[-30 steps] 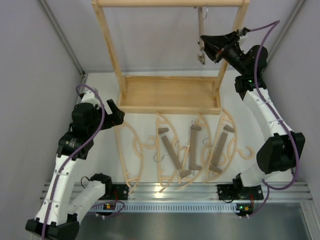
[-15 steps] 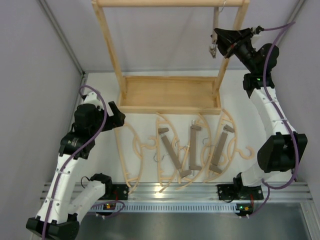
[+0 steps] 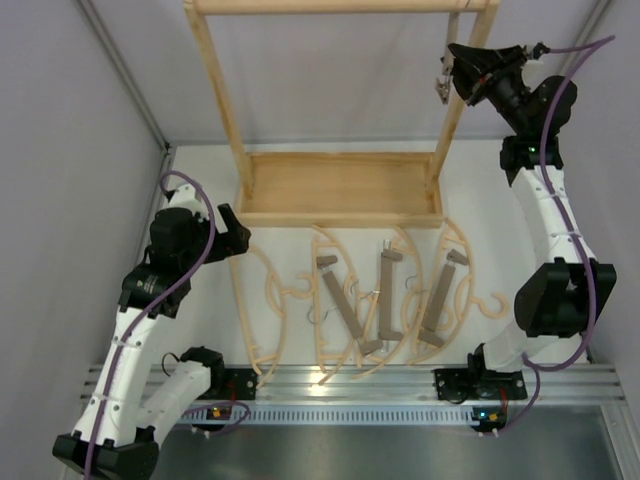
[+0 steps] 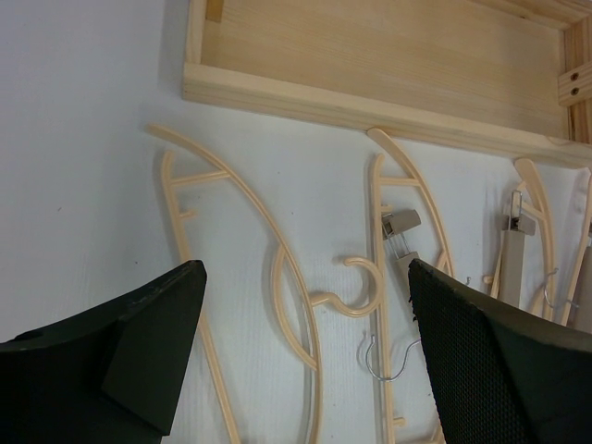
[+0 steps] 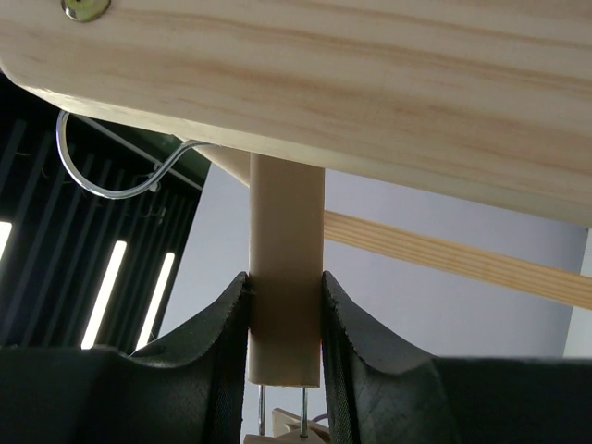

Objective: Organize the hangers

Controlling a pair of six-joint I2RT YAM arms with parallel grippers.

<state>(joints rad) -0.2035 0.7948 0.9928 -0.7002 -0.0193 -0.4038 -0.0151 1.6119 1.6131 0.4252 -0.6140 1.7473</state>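
7 hangers lie flat on the near half of the white table (image 3: 200, 175), between the front wall of the tray base (image 3: 340, 185) and the near edge. 4 are pale curved coat hangers (image 3: 318, 320) with plastic hooks. 3 are straight brown-grey clamp bars (image 3: 345, 305), lying among the 3 curved ones toward the right. The leftmost curved hanger (image 3: 247, 315) lies a little apart from that cluster. In the left wrist view, the far tip of the second curved hanger (image 4: 377, 190) reaches the tray's front wall. Bare surface shows along the left edge and in a strip right of the tray. Grey walls stand close on both sides.

The tall wooden rack (image 3: 222, 110) rises from the tray at the far edge. The right gripper (image 3: 452, 72) is raised at the rack's top-right corner, its fingers (image 5: 213, 342) clamped tight on the 8th hanger, a straight bar (image 5: 287, 231) held upright that looks pale up close. Its thin metal hook (image 5: 120, 191) curls just beside the end of the top rail (image 5: 370, 102); whether it rests on the rail cannot be told.

The left gripper (image 3: 228, 232) hovers with jaws wide apart, holding nothing, above the leftmost curved hanger near the tray's front-left corner.
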